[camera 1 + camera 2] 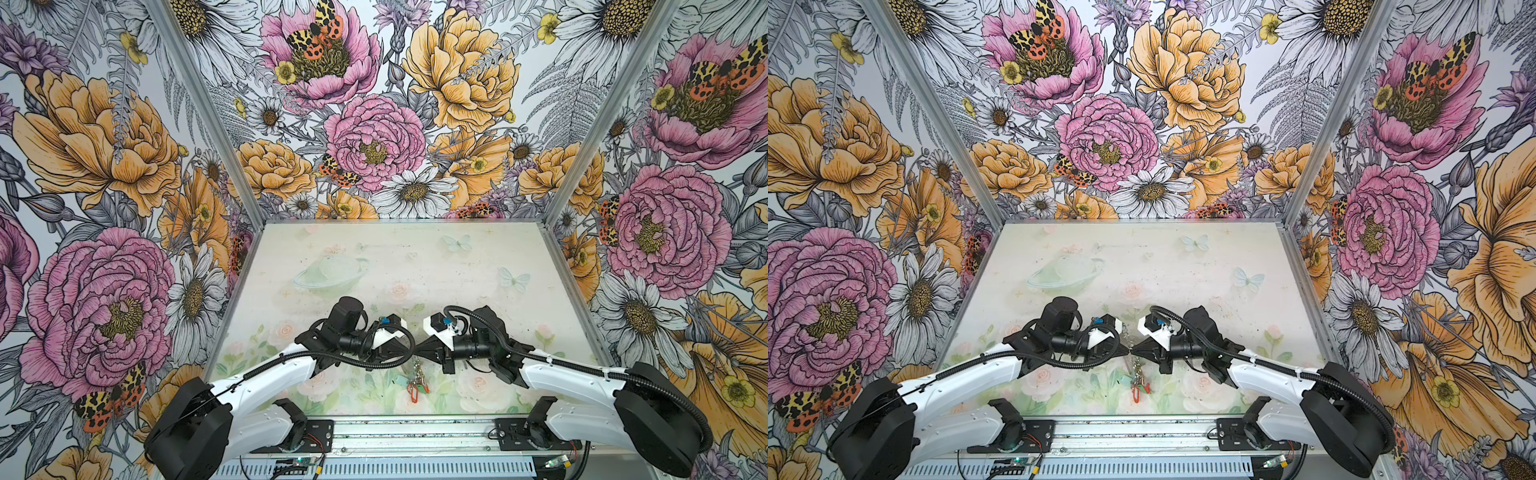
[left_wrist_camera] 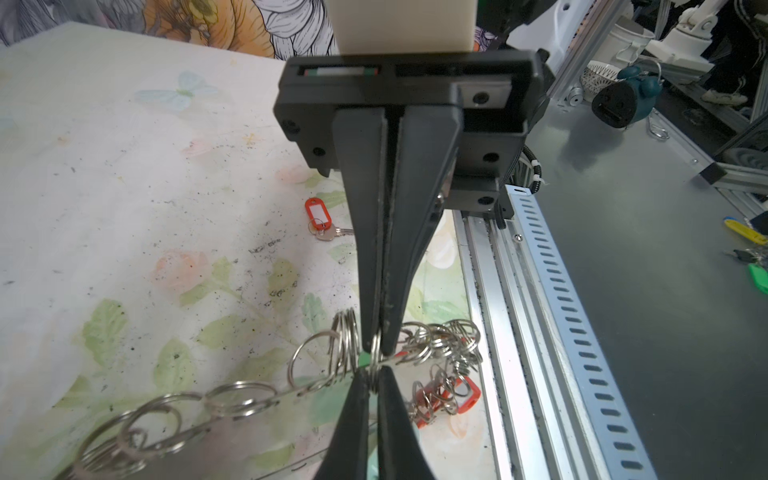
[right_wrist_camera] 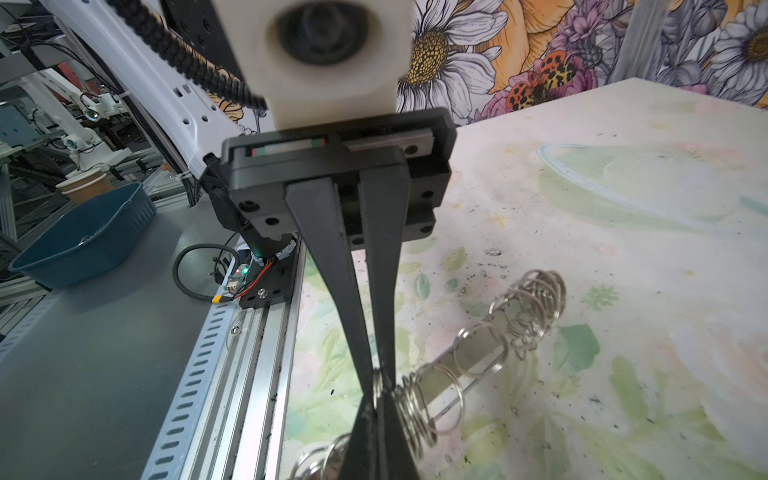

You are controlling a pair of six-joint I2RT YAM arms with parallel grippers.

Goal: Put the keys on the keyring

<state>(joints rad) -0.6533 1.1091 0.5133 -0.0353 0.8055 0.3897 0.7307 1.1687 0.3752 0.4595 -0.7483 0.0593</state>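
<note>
Reaching in from the left side of the desk (image 2: 124, 166), the left end effector (image 3: 376, 372) meets the right end effector (image 2: 376, 347) tip to tip near the middle of the front edge. Both are closed on the same small wire ring (image 2: 375, 362) on the fringe of the keyring (image 3: 440, 384), which is held off the surface. Its band runs front to back, crosswise to the arms, with several keys (image 1: 415, 388) hanging at the front end. Beyond the right end effector a loose key (image 2: 322, 222) with a red tag lies flat on the desk; the right arm looks nearer to it.
</note>
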